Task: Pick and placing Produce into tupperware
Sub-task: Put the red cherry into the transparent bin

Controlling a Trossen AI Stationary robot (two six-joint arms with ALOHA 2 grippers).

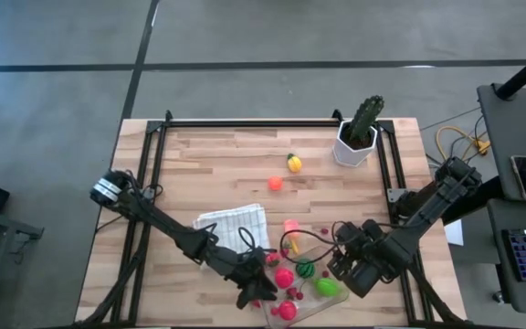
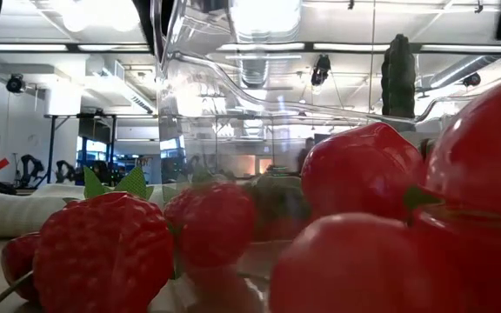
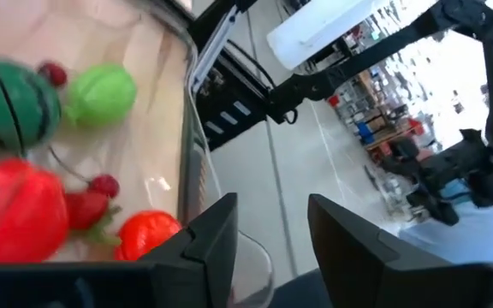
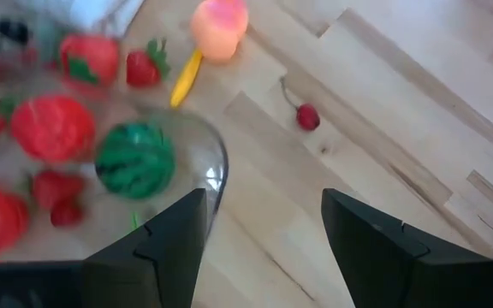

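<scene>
The clear tupperware [image 1: 310, 309] sits near the table's front edge. It holds a green striped melon [image 1: 305, 270], a green fruit [image 1: 327, 287], pink and red pieces [image 1: 284, 277] and strawberries [image 2: 103, 252]. My left gripper [image 1: 263, 294] is at its left near side, fingers a little apart [image 3: 272, 235]. My right gripper [image 1: 347, 272] hovers open over its right corner [image 4: 221, 167]. A pink piece [image 4: 219, 26], a cherry [image 4: 307, 116], a yellow piece [image 1: 293, 163] and an orange one [image 1: 275, 184] lie on the wood. My left gripper comes nearly level at the tupperware from its left near side. The clear rim [image 3: 259, 257] shows in the gap between the fingers. Whether either finger touches the rim cannot be told.
A white checked cloth [image 1: 236, 224] lies folded just left of the container. A cactus in a white pot [image 1: 359, 137] stands at the far right. Black frame rails run along the table's left, right and far edges. Bare wood lies in the middle and at far left.
</scene>
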